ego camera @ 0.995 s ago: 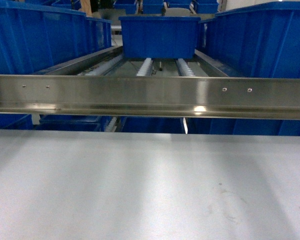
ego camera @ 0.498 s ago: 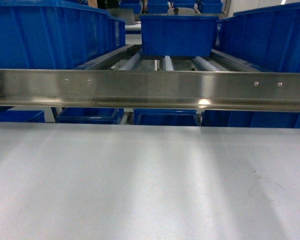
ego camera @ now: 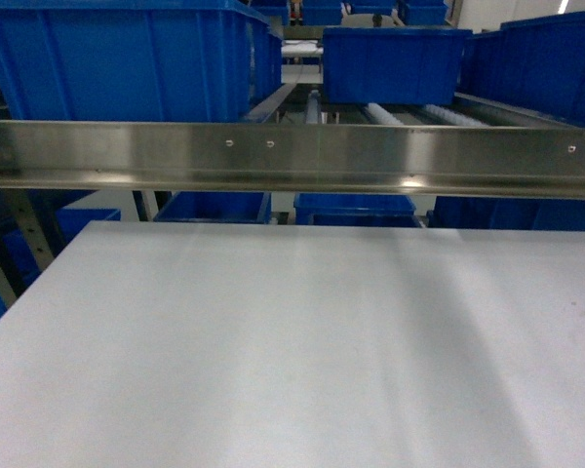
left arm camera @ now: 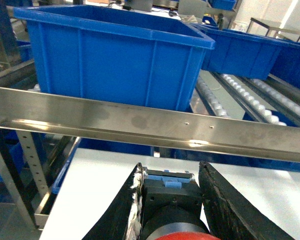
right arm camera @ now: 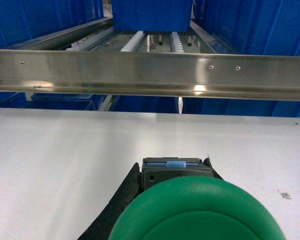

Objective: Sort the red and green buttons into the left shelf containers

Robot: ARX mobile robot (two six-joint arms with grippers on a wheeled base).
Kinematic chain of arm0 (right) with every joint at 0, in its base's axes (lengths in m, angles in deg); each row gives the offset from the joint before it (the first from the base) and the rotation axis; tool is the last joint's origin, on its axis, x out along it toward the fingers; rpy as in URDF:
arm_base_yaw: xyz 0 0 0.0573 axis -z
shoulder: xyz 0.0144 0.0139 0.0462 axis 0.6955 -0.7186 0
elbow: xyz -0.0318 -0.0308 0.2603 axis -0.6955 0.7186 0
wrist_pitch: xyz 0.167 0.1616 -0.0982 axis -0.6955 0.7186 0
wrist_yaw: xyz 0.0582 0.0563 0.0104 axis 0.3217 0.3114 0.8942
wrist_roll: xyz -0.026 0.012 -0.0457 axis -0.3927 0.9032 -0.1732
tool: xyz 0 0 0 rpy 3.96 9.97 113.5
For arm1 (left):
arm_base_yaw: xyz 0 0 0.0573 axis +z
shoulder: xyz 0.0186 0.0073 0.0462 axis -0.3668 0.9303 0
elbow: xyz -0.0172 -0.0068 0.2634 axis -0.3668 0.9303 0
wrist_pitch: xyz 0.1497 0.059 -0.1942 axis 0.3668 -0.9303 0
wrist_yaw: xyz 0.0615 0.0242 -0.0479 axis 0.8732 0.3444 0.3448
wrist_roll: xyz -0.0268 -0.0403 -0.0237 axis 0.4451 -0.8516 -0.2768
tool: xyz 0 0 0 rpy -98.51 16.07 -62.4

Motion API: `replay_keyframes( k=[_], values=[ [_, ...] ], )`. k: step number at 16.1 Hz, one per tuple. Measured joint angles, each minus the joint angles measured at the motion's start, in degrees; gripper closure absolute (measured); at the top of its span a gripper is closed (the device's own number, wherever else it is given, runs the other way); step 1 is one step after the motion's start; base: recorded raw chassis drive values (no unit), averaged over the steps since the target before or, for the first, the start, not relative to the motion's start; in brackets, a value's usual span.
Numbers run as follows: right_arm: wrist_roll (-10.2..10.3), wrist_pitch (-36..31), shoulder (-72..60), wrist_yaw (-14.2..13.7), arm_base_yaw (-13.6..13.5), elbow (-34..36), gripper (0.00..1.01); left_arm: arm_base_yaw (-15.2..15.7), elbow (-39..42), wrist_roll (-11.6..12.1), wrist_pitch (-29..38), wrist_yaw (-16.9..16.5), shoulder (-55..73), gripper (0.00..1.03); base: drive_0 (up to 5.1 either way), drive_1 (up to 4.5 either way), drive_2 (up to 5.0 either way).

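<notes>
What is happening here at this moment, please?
A two-armed robot faces a shelf of blue bins across a white table. Its left hand grips the red button, with a large blue bin on the rollers just ahead behind the steel rail. Its right hand grips the green button above the table. Neither button has been dropped into a bin yet.

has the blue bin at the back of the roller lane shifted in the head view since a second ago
Yes. The blue plastic bin now sits further right and higher in the frame; the steel rail rose too, so the camera likely moved, not the bin.
</notes>
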Motion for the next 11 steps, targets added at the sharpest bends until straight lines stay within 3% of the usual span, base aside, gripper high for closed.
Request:
replay_keyframes(
  k=[11],
  values=[
    [0.0,0.0,0.0,0.2,0.0,0.0,0.73,0.0,0.0,0.0,0.0,0.0,-0.1,0.74,-4.9,2.46,2.5]
  ],
)
